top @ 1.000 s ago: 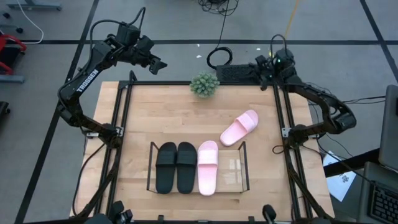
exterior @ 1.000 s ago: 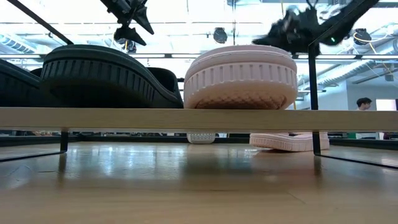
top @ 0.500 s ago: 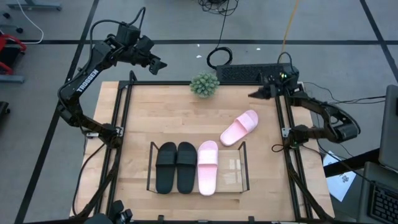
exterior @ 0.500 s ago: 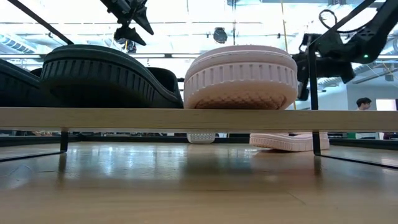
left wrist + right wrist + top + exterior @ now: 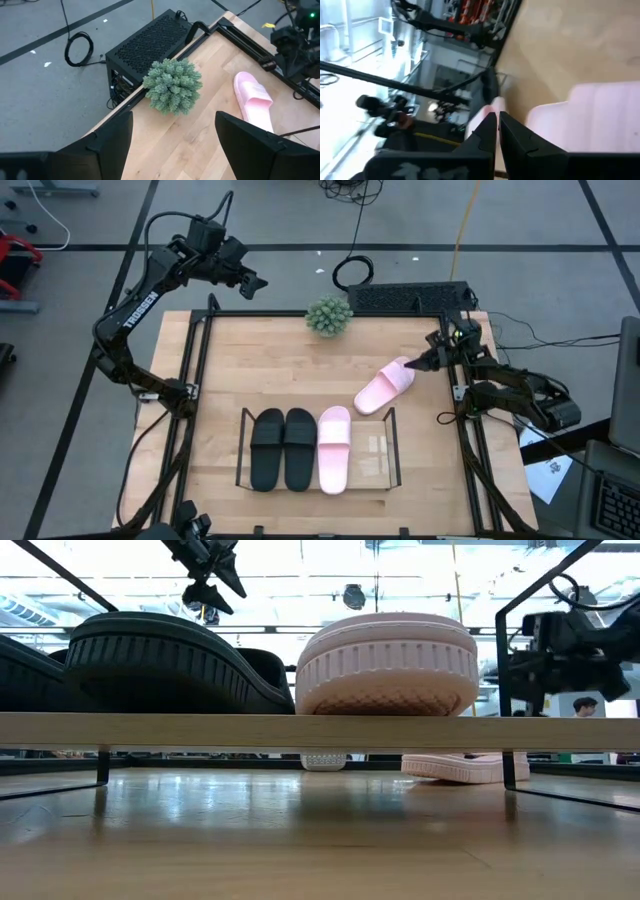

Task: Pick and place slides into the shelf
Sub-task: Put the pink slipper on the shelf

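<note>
- Right gripper [image 5: 408, 366] is seen with fingers pinched together, nothing held, tip just beside the end of the loose pink slide [image 5: 385, 386] that points toward the table's right edge.
- Loose pink slide is laid at an angle on the table [image 5: 260, 370], just beyond the shelf's [image 5: 375, 460] far right corner.
- Two black slides [image 5: 283, 448] and one pink slide [image 5: 334, 448] are set in the shelf near the table's front edge.
- Left gripper [image 5: 255, 283] is held wide open, empty, above the table's far left corner.

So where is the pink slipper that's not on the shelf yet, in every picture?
High view: loose pink slide, right of centre, beyond the shelf.
Low view: low, right of centre, under the shelf board.
Left wrist view: right side.
Right wrist view: lower right, behind the right gripper.
Shared landmark: the green plant, in the high and left wrist views.
</note>
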